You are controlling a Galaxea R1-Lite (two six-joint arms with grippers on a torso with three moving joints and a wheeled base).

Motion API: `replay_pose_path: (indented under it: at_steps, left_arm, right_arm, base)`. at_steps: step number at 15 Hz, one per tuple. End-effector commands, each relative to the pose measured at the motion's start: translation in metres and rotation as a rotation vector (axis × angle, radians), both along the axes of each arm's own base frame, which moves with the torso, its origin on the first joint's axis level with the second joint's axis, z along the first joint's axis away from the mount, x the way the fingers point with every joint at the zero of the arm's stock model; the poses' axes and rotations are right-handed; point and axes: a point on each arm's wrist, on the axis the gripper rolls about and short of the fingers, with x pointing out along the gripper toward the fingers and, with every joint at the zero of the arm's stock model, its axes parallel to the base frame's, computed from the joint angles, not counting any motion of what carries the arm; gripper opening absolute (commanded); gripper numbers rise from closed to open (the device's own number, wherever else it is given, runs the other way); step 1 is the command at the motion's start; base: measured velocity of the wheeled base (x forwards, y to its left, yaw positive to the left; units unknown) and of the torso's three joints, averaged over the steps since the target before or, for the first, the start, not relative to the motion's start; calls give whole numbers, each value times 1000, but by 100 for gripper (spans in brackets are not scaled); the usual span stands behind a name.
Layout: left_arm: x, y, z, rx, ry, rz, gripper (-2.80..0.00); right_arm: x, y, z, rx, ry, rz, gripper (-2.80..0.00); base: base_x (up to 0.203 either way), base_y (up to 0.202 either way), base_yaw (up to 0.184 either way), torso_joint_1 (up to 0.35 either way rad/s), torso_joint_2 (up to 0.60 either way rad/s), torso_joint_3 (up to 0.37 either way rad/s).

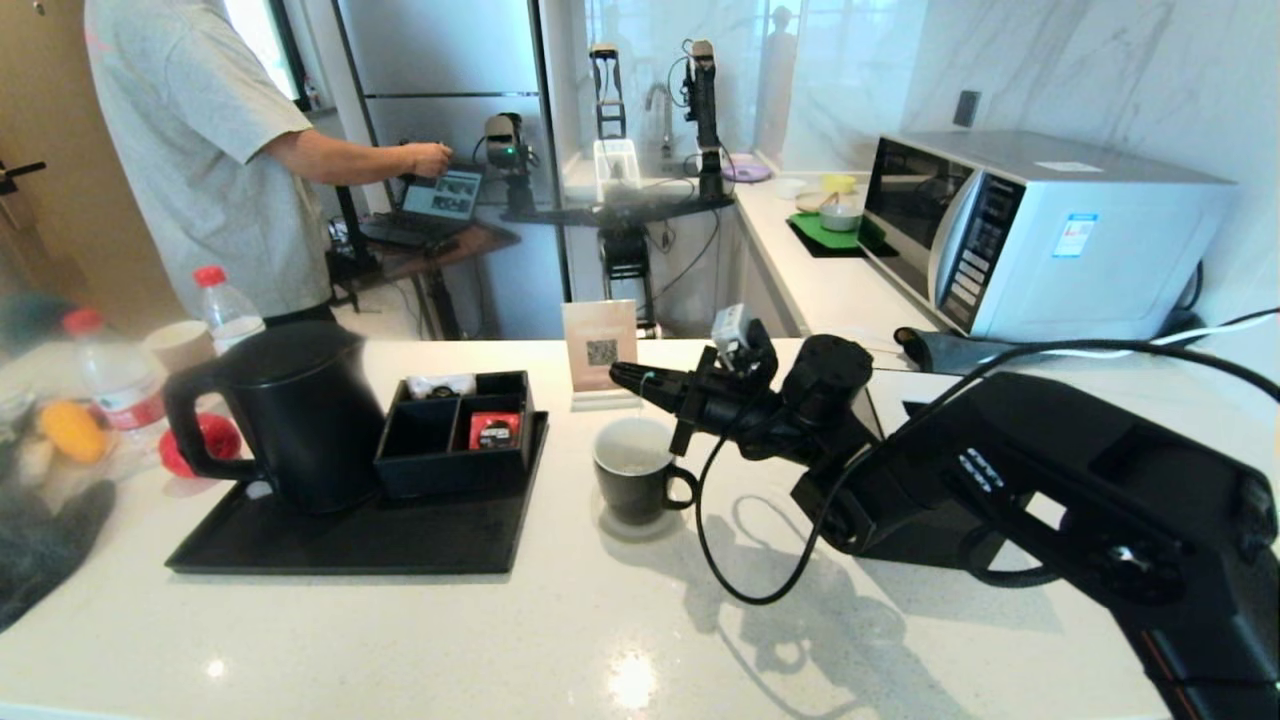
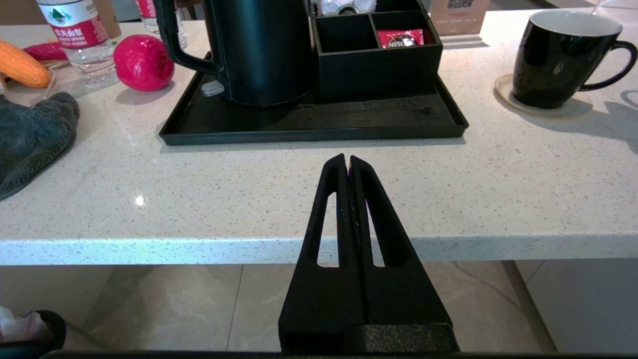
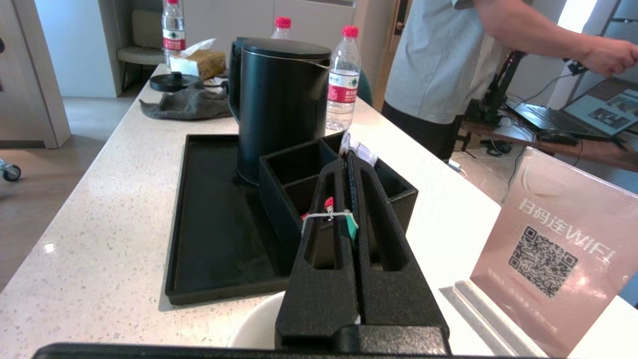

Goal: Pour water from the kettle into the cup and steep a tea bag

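The black kettle (image 1: 300, 420) stands lid-on at the left of a black tray (image 1: 350, 545). To the right of the tray, the black cup (image 1: 635, 480) with its white inside sits on a coaster. My right gripper (image 1: 620, 375) hovers just above the cup's far rim, shut on the tea bag's green tag (image 3: 351, 224). A white string (image 3: 324, 215) runs over one finger and down toward the cup. The tea bag and the water are not clearly visible inside the cup. My left gripper (image 2: 348, 158) is shut on nothing at the counter's front edge, outside the head view.
A black organizer box (image 1: 455, 430) with sachets stands on the tray beside the kettle. A QR sign (image 1: 600, 350) stands behind the cup. Water bottles (image 1: 225, 305), a red ball (image 1: 205, 440) and a grey cloth (image 1: 40, 540) lie left. A microwave (image 1: 1040, 230) is far right; a person stands behind.
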Motion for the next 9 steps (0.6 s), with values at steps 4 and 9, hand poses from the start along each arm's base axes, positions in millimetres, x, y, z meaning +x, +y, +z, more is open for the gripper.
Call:
replay_pose_path:
  at_steps: [4,9]
  left_arm:
    - [0,0,0,0,0,1,-280]
    - [0,0,0,0,0,1,-280]
  right_arm:
    - [5,2,13,22,-32,4,-280]
    - [21,1,72,79,-128,-15,-280]
  base:
    - [0,0,0,0,0,0]
    - [0,0,0,0,0,0]
